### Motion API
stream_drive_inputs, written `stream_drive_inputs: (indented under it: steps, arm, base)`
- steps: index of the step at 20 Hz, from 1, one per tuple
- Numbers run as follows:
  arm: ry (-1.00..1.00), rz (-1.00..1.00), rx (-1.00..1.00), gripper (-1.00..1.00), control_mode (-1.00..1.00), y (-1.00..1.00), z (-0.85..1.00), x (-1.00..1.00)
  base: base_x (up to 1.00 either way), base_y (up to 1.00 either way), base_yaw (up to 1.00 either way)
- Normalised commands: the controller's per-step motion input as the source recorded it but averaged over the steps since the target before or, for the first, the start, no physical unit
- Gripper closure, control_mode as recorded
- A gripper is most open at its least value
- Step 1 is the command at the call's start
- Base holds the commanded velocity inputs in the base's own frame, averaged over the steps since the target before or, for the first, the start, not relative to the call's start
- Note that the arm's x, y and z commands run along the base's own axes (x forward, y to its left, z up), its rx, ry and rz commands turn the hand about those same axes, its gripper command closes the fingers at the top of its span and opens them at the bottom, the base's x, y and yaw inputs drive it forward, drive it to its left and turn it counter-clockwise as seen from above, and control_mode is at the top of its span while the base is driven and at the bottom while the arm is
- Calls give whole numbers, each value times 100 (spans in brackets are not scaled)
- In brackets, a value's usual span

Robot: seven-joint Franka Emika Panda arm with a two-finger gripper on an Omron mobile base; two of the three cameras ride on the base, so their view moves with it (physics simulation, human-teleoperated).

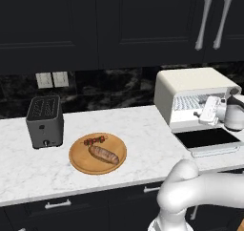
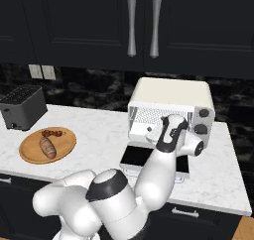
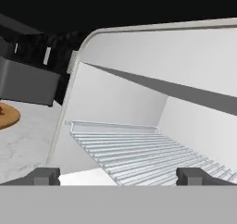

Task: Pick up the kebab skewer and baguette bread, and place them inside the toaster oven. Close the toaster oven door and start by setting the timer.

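Observation:
The cream-white toaster oven [image 1: 190,87] [image 2: 171,92] stands at the counter's right end. Its dark glass door [image 1: 207,139] [image 2: 135,157] lies folded down flat, and the wire rack [image 3: 139,153] inside is bare. My gripper [image 1: 202,113] [image 2: 153,131] [image 3: 118,176] hovers just in front of the oven mouth, above the door. It is open with nothing between its fingertips [image 3: 46,176]. To the left, the golden-brown baguette bread [image 1: 104,154] [image 2: 47,147] lies on a round wooden board [image 1: 81,161] [image 2: 32,152]. The small kebab skewer [image 1: 95,140] [image 2: 52,133] lies just behind it.
A dark grey slot toaster [image 1: 45,121] [image 2: 22,106] [image 3: 28,84] stands at the far left by the wall. The oven's knobs [image 2: 203,113] sit on its right front. Dark cabinets hang above. White marble counter stretches between board and oven.

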Motion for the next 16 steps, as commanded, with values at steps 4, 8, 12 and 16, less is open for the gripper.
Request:
stream_drive_inputs:
  steps: [4,8,12,16]
  arm:
    - [1,-10,0,-100,-100,-11,-42,39]
    - [0,-10,-2,-100,-100,-24,-28,34]
    - [0,-8,-8,-100,-100,-22,-10,26]
    - [0,-9,-10,-100,-100,-24,-26,1]
  base:
    - [0,0,0]
    - [0,0,0]
    - [0,0,0]
    - [0,0,0]
